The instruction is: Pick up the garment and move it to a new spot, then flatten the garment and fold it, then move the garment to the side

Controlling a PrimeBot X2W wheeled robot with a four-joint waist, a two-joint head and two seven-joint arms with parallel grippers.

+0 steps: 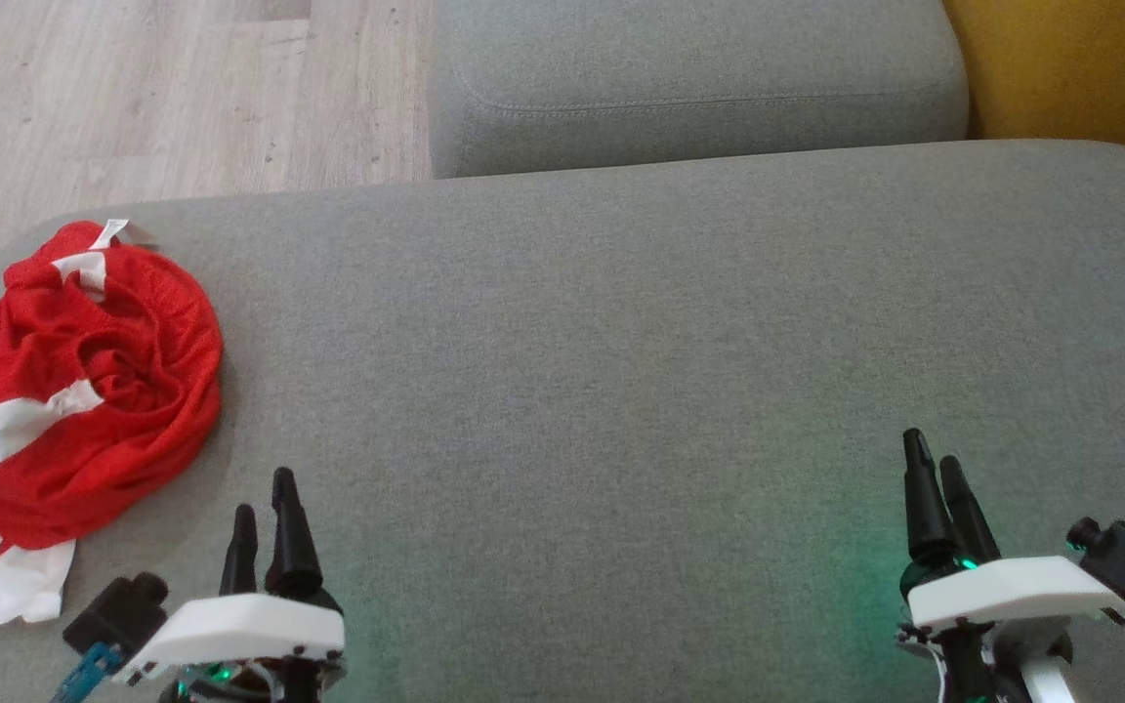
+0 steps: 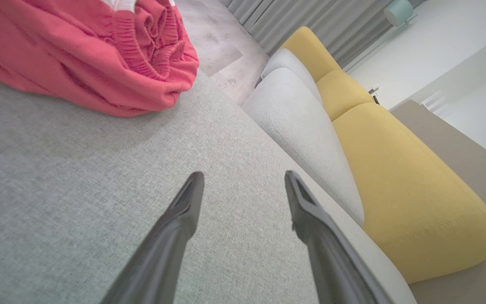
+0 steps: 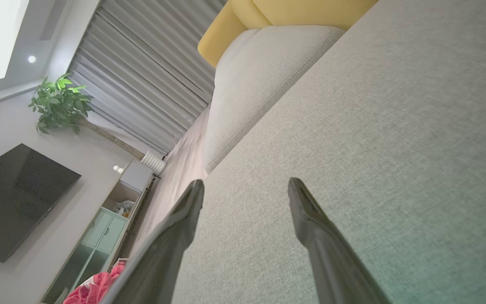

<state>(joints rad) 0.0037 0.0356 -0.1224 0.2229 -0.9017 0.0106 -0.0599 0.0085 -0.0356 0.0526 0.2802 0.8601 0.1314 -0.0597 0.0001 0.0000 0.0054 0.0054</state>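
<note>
A crumpled red garment (image 1: 74,391) with white stripes lies in a heap at the left edge of the grey sofa seat (image 1: 621,342). It fills the upper left of the left wrist view as a bunched garment (image 2: 91,55), and a scrap of the garment (image 3: 93,289) peeks in low in the right wrist view. My left gripper (image 1: 265,508) hovers open at the lower left, just right of the heap and apart from it, with nothing between its fingers (image 2: 184,219). My right gripper (image 1: 934,464) is open at the lower right, far from the cloth.
A second grey cushion (image 1: 699,88) lies beyond the seat, with a yellow cushion (image 1: 1070,68) at the far right. Wooden floor (image 1: 162,88) shows at the upper left. A TV (image 3: 15,198), a cabinet (image 3: 108,223), a plant (image 3: 59,103) and curtains stand across the room.
</note>
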